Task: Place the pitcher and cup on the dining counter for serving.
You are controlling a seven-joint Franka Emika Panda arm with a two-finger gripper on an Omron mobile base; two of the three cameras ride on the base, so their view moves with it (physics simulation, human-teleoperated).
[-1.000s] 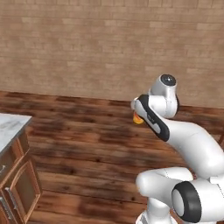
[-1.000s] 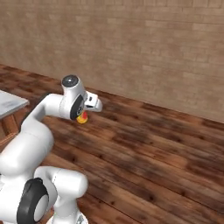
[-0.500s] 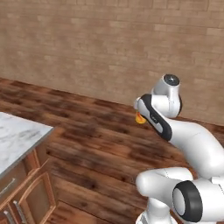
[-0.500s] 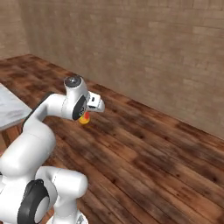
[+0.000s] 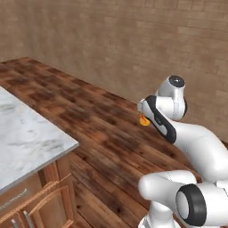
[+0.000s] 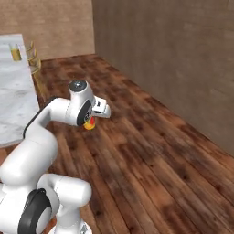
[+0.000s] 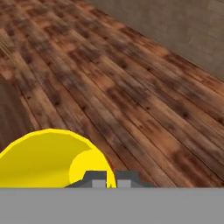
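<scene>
One tall clear pitcher [image 6: 16, 52] sits on the marble dining counter [image 6: 16, 98]; the gripper [image 7: 111, 177] clamps the small yellow cup [image 7: 54, 159], not set down yet

Nothing readable appears in any view: no words, brand names, digits or signs. The cup [image 7: 52, 159] carries a red mark on its side, seen as a small red patch in the right base view [image 6: 89, 123], but it is too small and blurred to make out as a letter or logo. The marble counter [image 5: 26, 142] and its wooden cabinet fronts bear no lettering.
</scene>
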